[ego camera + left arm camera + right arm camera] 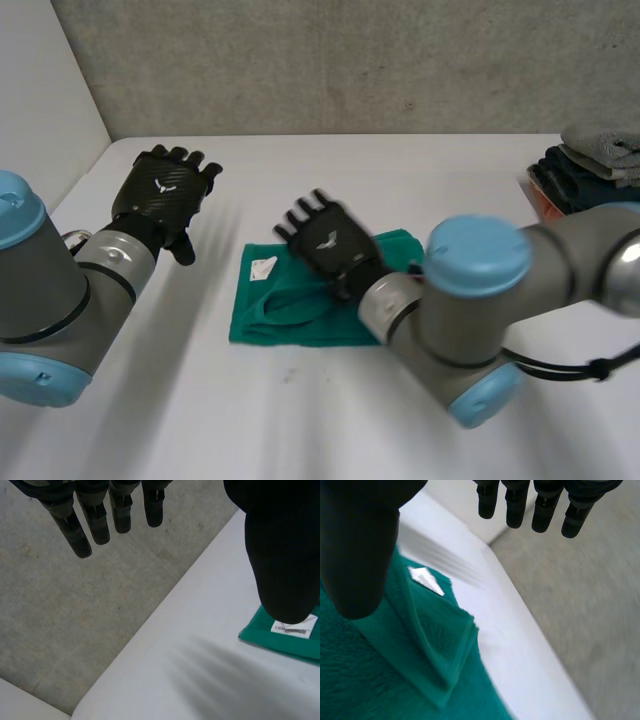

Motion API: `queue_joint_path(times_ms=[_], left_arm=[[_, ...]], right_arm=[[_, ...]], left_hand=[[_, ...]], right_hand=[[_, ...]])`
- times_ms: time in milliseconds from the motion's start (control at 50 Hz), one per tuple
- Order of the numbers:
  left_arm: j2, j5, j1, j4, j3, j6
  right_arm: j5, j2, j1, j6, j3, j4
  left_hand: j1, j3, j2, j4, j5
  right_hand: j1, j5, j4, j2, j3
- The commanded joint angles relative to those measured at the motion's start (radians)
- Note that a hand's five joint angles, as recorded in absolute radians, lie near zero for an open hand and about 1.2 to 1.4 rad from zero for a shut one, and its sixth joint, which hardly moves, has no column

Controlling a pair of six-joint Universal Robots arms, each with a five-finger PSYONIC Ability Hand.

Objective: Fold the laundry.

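Right hand [327,243]: fingers straight and spread, holding nothing, over the green towel [290,312]. Left hand [165,190]: fingers also spread, empty, over bare counter [400,170] toward its left edge. Towel: terry, folded rectangle, white label [263,267] at one corner, mid-counter. Stack of folded grey and dark cloths [592,160]: counter's right edge, well apart.

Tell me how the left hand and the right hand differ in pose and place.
The left hand is over bare table, beside the green cloth; the right hand is over that cloth. The left hand is near the table's far left corner; the right hand is near its middle. Both have straight fingers and hold nothing.
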Motion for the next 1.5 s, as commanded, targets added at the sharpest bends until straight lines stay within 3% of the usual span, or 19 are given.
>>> queue_joint_path(times_ms=[20, 100, 260, 460, 660, 780, 900, 960, 1160, 1280, 1380, 1500], left_arm=[[-0.002, -0.001, -0.035, 0.021, 0.007, 0.0], [-0.008, 0.002, -0.068, 0.024, 0.01, -0.001], [-0.122, 0.139, -0.199, 0.033, 0.087, -0.144], [-0.352, 0.118, -0.308, 0.016, 0.245, -0.213], [-0.458, -0.001, -0.293, 0.0, 0.337, -0.205], [-0.527, -0.019, -0.213, -0.001, 0.403, -0.147], [-0.536, -0.16, -0.095, -0.008, 0.467, -0.071], [-0.51, -0.165, -0.083, -0.011, 0.463, -0.075], [-0.409, -0.133, -0.146, -0.011, 0.351, -0.098], [-0.351, -0.055, -0.265, -0.01, 0.291, -0.106], [-0.363, 0.001, -0.328, -0.011, 0.289, -0.127], [-0.465, -0.004, -0.336, -0.005, 0.348, -0.135]], right_arm=[[-0.009, -0.073, -0.163, 0.246, 0.083, 0.203], [-0.006, -0.078, -0.238, 0.174, 0.146, 0.214], [-0.001, -0.085, -0.269, 0.122, 0.25, 0.094], [0.003, -0.112, -0.258, 0.148, 0.295, 0.03], [0.008, -0.081, -0.209, 0.163, 0.276, 0.027], [0.025, -0.058, -0.207, 0.162, 0.261, 0.022], [0.054, -0.049, -0.184, 0.151, 0.264, 0.017], [0.075, -0.044, -0.18, 0.148, 0.261, 0.011], [0.111, -0.058, -0.197, 0.125, 0.278, 0.01], [0.112, -0.07, -0.197, 0.121, 0.293, 0.01], [0.115, -0.073, -0.192, 0.113, 0.298, 0.013], [0.118, -0.073, -0.191, 0.105, 0.302, 0.008]], left_hand=[[-0.015, -0.038, -0.031, -0.027, -0.052], [-0.015, -0.038, -0.031, -0.027, -0.052], [-0.011, -0.034, -0.028, -0.023, -0.048], [0.012, -0.01, -0.004, 0.0, -0.025], [0.016, -0.007, -0.001, 0.003, -0.022], [0.059, 0.036, 0.043, 0.047, 0.022], [0.06, 0.037, 0.043, 0.047, 0.022], [0.057, 0.034, 0.04, 0.044, 0.019], [0.039, 0.016, 0.022, 0.027, 0.001], [0.016, -0.007, -0.001, 0.003, -0.022], [0.016, -0.007, -0.001, 0.003, -0.022], [0.03, 0.007, 0.013, 0.018, -0.007]], right_hand=[[-0.048, -0.049, -0.036, -0.032, -0.033], [-0.048, -0.049, -0.036, -0.032, -0.033], [-0.048, -0.049, -0.036, -0.032, -0.033], [-0.041, -0.041, -0.029, -0.024, -0.026], [0.22, 0.219, 0.232, 0.236, 0.235], [0.323, 0.323, 0.335, 0.339, 0.338], [0.423, 0.422, 0.435, 0.439, 0.438], [0.444, 0.443, 0.456, 0.46, 0.458], [0.453, 0.452, 0.465, 0.469, 0.467], [0.453, 0.452, 0.465, 0.469, 0.467], [0.453, 0.452, 0.465, 0.469, 0.467], [0.467, 0.467, 0.479, 0.483, 0.482]])
